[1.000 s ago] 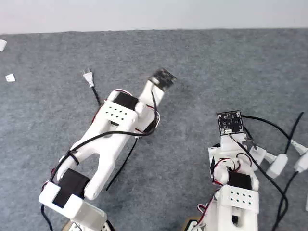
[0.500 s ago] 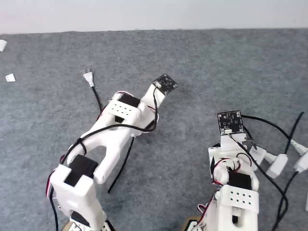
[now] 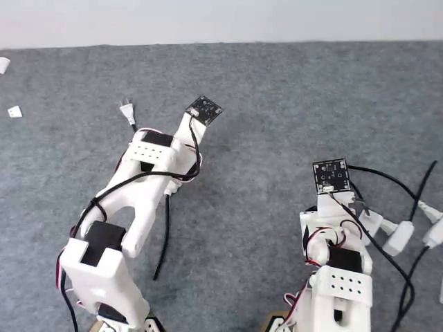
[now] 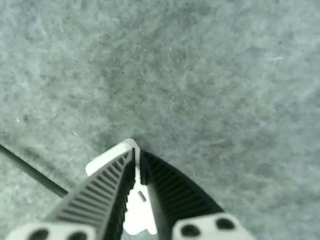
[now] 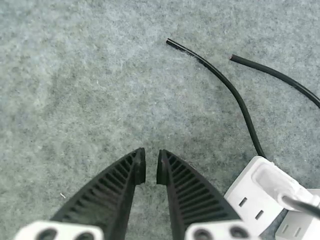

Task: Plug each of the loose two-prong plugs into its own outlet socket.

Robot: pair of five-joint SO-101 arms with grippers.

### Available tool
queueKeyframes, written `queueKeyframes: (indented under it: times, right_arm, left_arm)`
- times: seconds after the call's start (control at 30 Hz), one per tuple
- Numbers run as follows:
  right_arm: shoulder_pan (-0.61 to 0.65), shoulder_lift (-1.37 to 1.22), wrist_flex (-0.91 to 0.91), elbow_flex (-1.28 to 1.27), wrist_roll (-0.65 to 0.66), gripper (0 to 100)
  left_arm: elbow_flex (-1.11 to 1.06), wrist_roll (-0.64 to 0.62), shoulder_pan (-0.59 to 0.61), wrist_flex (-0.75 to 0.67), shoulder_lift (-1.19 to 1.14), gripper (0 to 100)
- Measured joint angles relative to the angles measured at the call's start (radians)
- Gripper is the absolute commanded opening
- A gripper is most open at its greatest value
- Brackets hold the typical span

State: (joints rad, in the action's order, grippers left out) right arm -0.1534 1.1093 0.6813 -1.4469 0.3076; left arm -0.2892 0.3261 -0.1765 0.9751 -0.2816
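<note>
High view: loose plug point(image 3: 127, 109) lies unconnected at ten o'clock, outlets point(image 3: 399, 237) well apart at four o'clock. Left wrist view: left tool point(image 4: 136, 153) pressed together, empty. Right wrist view: right tool point(image 5: 150, 172) pressed together near an apparently seated white plug point(image 5: 272, 182).

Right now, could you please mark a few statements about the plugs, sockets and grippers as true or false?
1. The loose plug lies on the carpet, in no socket. True.
2. Its cord is white. False: it is black.
3. The right gripper is wide open. False: its fingers are nearly together.
4. The white sockets lie beside the right arm. True.
5. The left gripper hangs over the sockets. False: it is above grey carpet, far from them.
</note>
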Motion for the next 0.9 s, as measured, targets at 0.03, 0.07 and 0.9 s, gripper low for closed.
queueKeyframes:
  times: [0.03,0.07,0.9]
  right_arm:
    - [0.000,0.000,0.000,0.000,0.000,5.4]
    - [0.000,0.000,0.000,0.000,0.000,5.4]
    - [0.021,0.000,0.000,0.000,0.002,5.7]
  left_arm:
    - [-0.005,0.000,0.000,-0.003,0.005,1]
    - [-0.011,0.000,0.000,-0.006,0.008,1]
    - [-0.204,-0.149,0.216,-0.192,0.264,7]
